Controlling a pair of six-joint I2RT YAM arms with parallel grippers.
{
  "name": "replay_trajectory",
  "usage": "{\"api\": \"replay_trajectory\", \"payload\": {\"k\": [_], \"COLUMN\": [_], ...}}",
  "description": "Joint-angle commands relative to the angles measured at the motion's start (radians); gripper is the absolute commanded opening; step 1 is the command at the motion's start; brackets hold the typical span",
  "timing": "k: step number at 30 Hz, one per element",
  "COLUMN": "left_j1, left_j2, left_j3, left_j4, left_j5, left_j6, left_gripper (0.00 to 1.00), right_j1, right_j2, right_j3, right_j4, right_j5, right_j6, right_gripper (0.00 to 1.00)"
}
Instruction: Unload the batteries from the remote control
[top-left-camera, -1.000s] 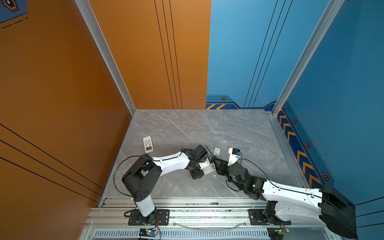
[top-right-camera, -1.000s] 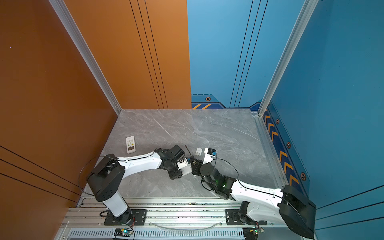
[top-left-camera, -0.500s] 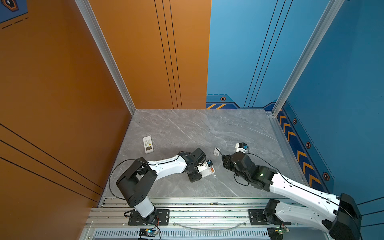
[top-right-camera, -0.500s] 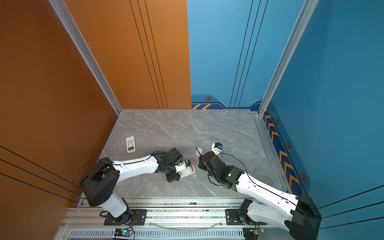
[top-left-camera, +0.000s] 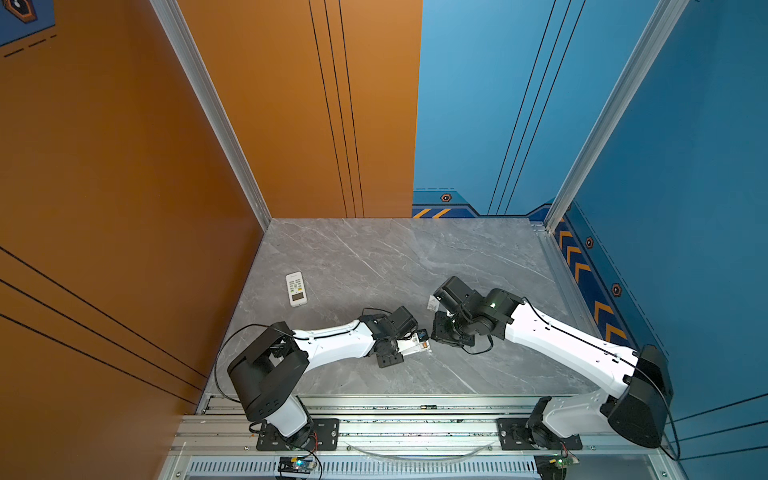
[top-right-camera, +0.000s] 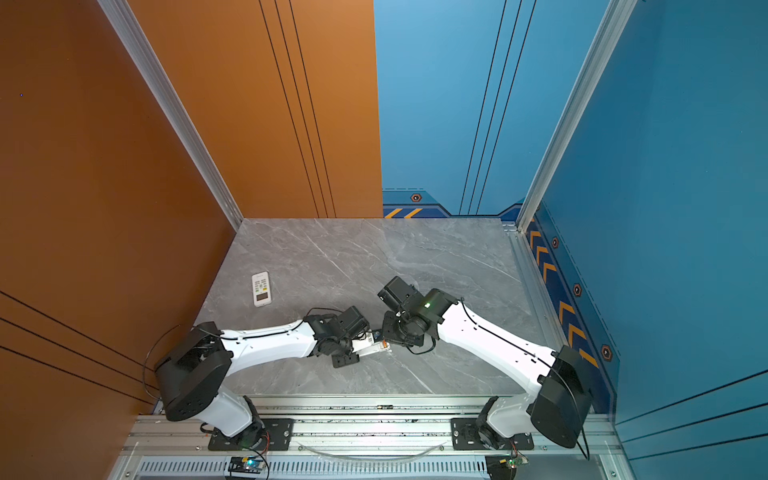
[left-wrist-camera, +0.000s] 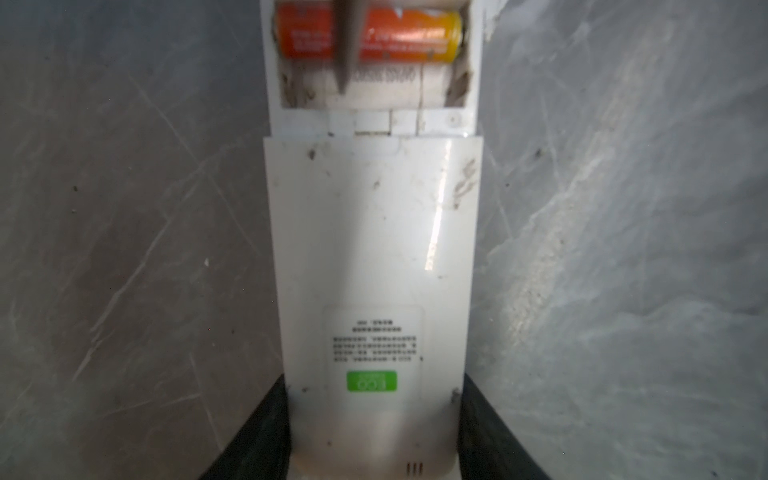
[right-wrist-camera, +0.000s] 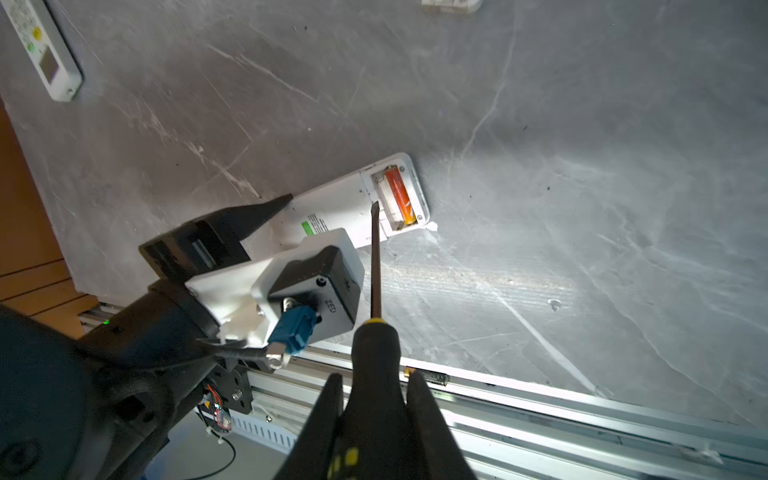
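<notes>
Between the fingers of the left pincer (left-wrist-camera: 372, 380) lies a white remote (left-wrist-camera: 374, 232), back side up on the grey bench (left-wrist-camera: 124, 249). It is gripped by its two long edges at the end nearest the pincer's wrist, with the jaws standing as wide as the remote. At the end farthest from that pincer the battery bay is uncovered. The orange battery (left-wrist-camera: 395, 35) sits in the outer slot, and the slot beside it, nearer the pincer, shows bare white plastic with printed marks. The right pincer (right-wrist-camera: 374, 380) is clamped on the black handle of a screwdriver (right-wrist-camera: 376, 266), one finger on each side, and the shaft runs straight out ahead of it toward the remote. In the left wrist view the blade crosses over the orange battery and its tip ends over the bare slot; whether it touches the plastic cannot be told. Just past the right pincer's fingertips, a black battery (right-wrist-camera: 432, 377) with a gold end lies on its side. It rests in the groove of the metal rail (right-wrist-camera: 540, 415) along the bench's front edge, well apart from the remote. A second remote (top-left-camera: 296, 289) lies buttons up, well away from the left pincer, toward the orange wall. A small white piece (top-left-camera: 432, 302) lies just beside the right arm's wrist, on the side away from the rail.
</notes>
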Motion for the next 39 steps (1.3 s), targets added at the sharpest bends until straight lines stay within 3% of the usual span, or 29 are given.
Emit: {"api": "replay_trajectory", "payload": {"k": [1,17,39], "left_j1": [-0.003,-0.005,-0.016], "left_j2": [-0.017,-0.011,-0.001], "left_j3": [-0.016,-0.008,0.004], "left_j4": [-0.018,-0.019,-0.021], "left_j5": [-0.048,-0.041,-0.049], "left_j6": [0.014,0.008,0.006], "left_gripper": [0.0,0.0,0.0], "right_j1": [0.021,-0.005,-0.013], "right_j2": [0.035,0.025,0.033], "right_j3": [0.054,0.068,0.029], "right_j4": [-0.104,-0.162,-0.071], "right_j5": [-0.026,0.062,-0.001], "right_j6": [-0.051,-0.054,-0.031], "right_gripper": [0.0,0.0,0.0]}}
